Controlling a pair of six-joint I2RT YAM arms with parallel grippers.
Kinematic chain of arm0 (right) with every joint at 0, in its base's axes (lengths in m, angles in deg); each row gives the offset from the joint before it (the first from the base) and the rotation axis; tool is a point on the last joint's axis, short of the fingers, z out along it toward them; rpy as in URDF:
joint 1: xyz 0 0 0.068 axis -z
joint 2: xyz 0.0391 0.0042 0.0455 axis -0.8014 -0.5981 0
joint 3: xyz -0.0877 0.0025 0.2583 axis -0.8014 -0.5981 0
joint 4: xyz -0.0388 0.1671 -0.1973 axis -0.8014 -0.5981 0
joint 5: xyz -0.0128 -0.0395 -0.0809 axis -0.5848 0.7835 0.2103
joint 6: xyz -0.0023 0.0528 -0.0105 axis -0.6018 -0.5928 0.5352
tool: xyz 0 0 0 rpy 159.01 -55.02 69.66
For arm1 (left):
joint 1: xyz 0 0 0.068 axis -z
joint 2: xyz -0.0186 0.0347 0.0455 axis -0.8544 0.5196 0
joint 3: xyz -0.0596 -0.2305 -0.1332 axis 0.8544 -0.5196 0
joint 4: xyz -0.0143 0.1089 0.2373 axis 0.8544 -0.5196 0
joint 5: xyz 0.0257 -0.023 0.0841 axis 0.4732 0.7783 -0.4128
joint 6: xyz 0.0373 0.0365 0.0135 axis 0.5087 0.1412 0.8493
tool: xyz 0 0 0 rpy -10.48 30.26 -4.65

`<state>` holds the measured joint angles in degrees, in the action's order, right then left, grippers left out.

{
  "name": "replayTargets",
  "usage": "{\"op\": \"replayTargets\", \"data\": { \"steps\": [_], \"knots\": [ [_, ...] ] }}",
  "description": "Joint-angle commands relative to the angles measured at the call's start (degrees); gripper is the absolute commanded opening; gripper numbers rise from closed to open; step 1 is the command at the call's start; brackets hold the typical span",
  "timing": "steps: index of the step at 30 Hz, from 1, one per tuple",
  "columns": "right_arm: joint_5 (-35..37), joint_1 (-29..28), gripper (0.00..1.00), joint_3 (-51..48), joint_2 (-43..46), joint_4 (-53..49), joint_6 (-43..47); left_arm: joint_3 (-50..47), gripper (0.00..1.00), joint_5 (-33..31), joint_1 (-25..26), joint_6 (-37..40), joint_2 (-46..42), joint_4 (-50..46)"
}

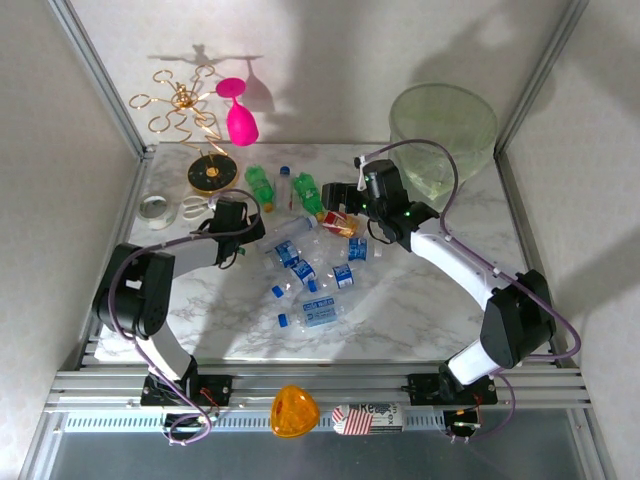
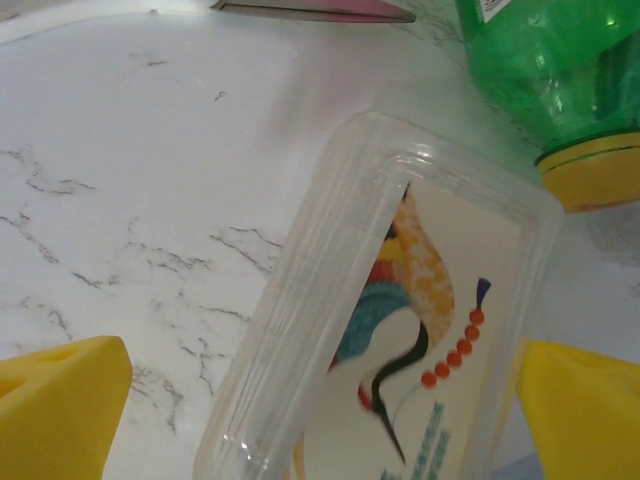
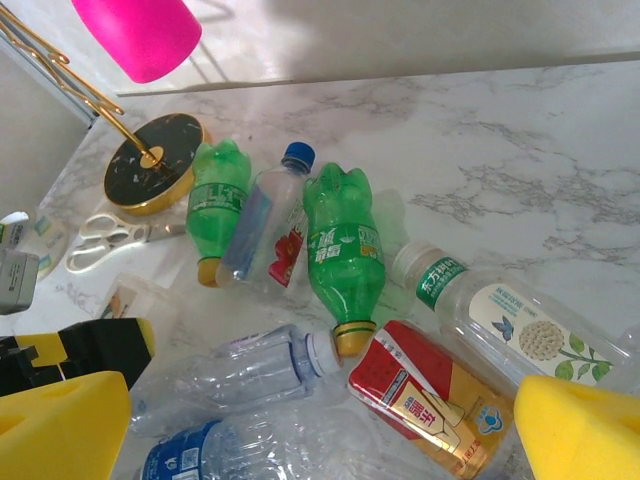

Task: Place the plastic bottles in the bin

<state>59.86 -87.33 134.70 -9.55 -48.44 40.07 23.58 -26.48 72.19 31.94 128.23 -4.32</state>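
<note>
Bottles (image 1: 320, 312) lie scattered across the middle of the marble table (image 1: 420, 310), and we have both arms reaching in over them. Our left gripper (image 2: 320, 425) is spread wide, its yellow pads (image 2: 60, 410) on either side of a clear flat box (image 2: 400, 330) with a crane printed on it, and we can't see either pad touching it. A green bottle (image 2: 560, 60) with a yellow cap lies just beyond the box, to the right. Our right gripper (image 3: 320, 440) is wide open too, holding nothing, hovering over the red-labelled bottle (image 3: 425, 405). We find the bin (image 1: 443, 135) at the far right, well apart from the pile, and the pink wine glass (image 1: 238, 112) hangs upside down on the gold rack (image 1: 180, 105), far left.
</note>
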Motion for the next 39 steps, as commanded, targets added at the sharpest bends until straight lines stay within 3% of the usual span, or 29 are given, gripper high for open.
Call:
{"op": "replayTargets", "data": {
  "steps": [1,10,21,25,29,33,39],
  "knots": [
    [1.02,-0.39,0.99,-1.00,-0.40,1.71,1.26,1.83,0.98,-2.74,-0.58,0.49,1.37,-1.96],
    [1.53,-0.38,0.99,-0.64,-1.92,1.27,1.65,1.11,0.89,-2.63,-0.93,0.13,2.84,-1.39],
    [1.68,-0.37,0.99,-0.55,-2.72,0.86,1.93,-0.43,0.62,-3.55,-1.14,-0.40,2.32,0.60],
    [1.03,-0.32,0.99,-1.42,-2.43,1.88,2.74,-1.29,0.48,-3.99,-1.11,-0.79,0.37,1.55],
    [0.59,-0.30,0.99,-0.43,-3.03,0.84,4.52,-2.93,0.44,-4.16,-1.11,-1.17,-4.34,3.04],
    [-3.48,-0.30,0.99,-1.25,-2.74,2.41,6.27,-4.52,0.37,-2.88,-1.13,-2.05,-11.08,5.03],
    [-15.55,-0.30,0.99,-4.91,-1.05,9.89,6.23,-5.85,0.30,0.29,-1.05,-7.22,-21.28,8.29]
  ]
}}
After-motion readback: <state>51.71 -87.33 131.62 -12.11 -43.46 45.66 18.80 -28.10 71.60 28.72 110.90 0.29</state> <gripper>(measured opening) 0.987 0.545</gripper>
